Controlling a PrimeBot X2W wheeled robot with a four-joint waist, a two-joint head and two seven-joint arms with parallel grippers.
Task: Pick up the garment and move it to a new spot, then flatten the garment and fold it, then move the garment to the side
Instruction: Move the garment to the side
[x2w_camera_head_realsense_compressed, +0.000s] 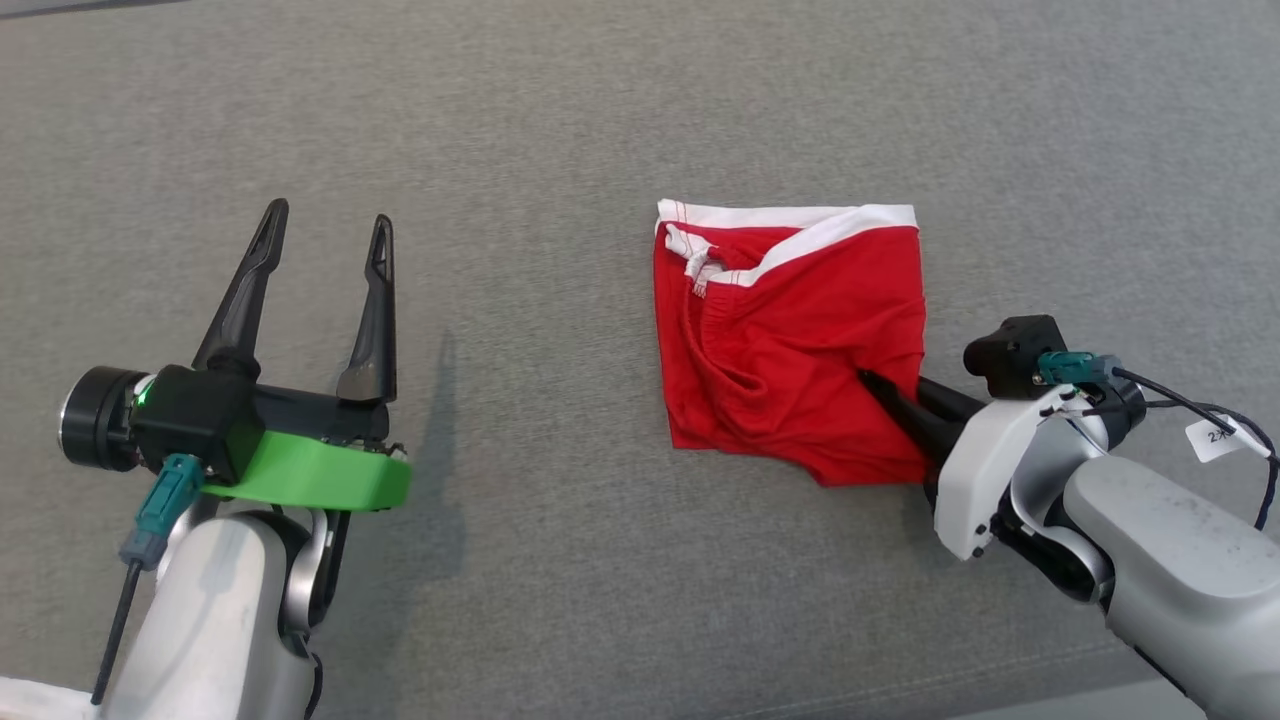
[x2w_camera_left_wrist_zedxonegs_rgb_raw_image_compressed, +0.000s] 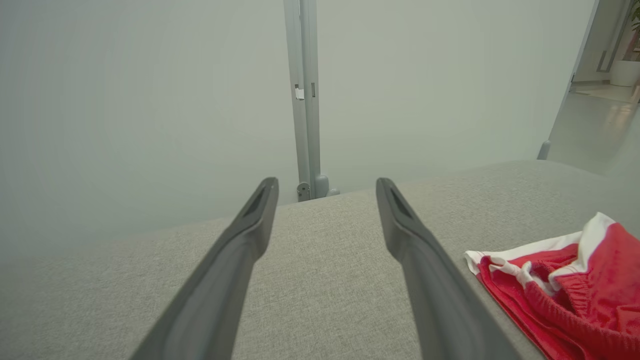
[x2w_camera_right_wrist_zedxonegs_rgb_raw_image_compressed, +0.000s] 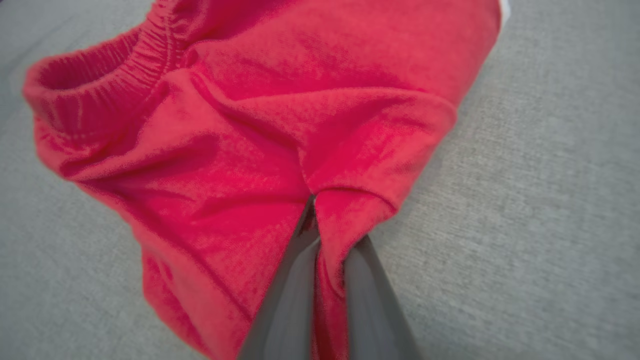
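Jaws of right gripper (x2w_camera_head_realsense_compressed: 882, 390) partly hidden by garment (x2w_camera_head_realsense_compressed: 790, 330)

Office-like room, frosted glass partition (x2w_camera_left_wrist_zedxonegs_rgb_raw_image_compressed: 150, 100) with metal post (x2w_camera_left_wrist_zedxonegs_rgb_raw_image_compressed: 305, 100), grey fabric worktop (x2w_camera_head_realsense_compressed: 600, 100), polished floor (x2w_camera_left_wrist_zedxonegs_rgb_raw_image_compressed: 595, 125) beyond
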